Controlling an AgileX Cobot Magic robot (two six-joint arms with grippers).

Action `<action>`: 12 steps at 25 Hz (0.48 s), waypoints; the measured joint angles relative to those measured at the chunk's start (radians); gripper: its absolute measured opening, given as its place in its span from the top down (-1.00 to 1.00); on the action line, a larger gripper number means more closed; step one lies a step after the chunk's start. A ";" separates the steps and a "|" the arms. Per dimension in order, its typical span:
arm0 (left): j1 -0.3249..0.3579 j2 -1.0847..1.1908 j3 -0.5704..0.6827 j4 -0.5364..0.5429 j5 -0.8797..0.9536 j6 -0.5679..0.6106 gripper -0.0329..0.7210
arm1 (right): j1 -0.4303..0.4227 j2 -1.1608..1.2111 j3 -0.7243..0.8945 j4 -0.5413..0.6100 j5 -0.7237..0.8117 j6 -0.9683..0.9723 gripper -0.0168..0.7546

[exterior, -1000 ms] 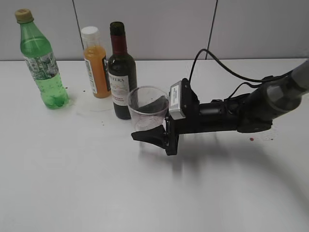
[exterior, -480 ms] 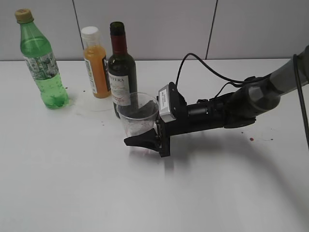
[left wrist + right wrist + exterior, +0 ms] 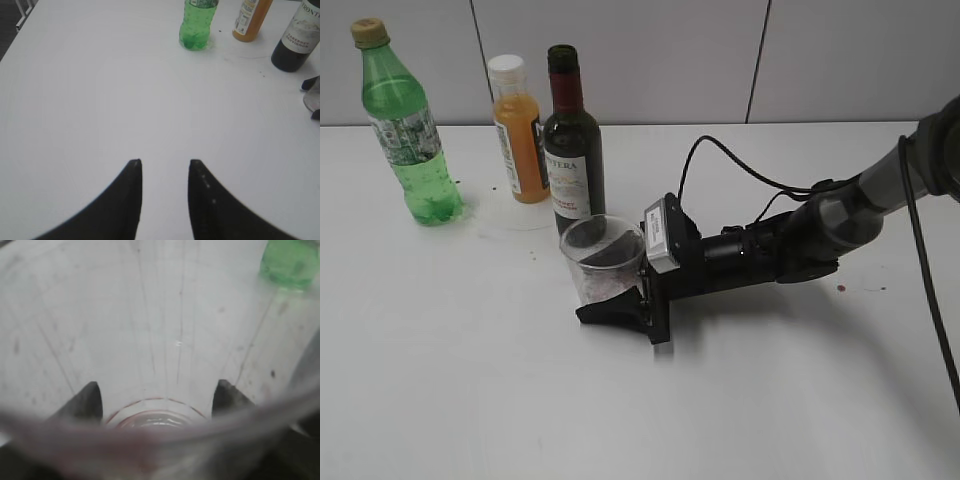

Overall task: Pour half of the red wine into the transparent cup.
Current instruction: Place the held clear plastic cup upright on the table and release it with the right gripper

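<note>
The dark-green wine bottle with a white label and dark red neck foil stands upright at the back; it also shows in the left wrist view. The transparent cup, with reddish stains at its bottom, sits just in front of it, at or just above the table. My right gripper is shut on the cup, one finger on each side. In the right wrist view the cup fills the frame between the fingers. My left gripper is open and empty over bare table, far left of the bottles.
An orange juice bottle with a white cap stands left of the wine bottle. A green soda bottle stands further left. The right arm's cable loops over the table. A grey wall runs behind the table.
My right gripper has moved left and down with the cup, from a raised position to table level in front of the wine bottle. The bottles have not moved.
</note>
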 joint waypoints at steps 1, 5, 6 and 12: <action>0.000 0.000 0.000 0.000 0.000 0.000 0.28 | 0.000 0.002 -0.010 0.000 0.000 0.000 -0.36; 0.000 0.000 0.000 0.000 0.000 0.000 0.28 | 0.001 0.012 -0.035 0.002 0.000 0.000 -0.36; 0.000 0.000 0.000 0.000 0.000 0.000 0.28 | 0.001 0.013 -0.037 0.003 0.000 0.005 -0.36; 0.000 0.000 0.000 0.000 0.000 0.000 0.28 | 0.001 0.015 -0.037 0.003 0.001 0.034 -0.69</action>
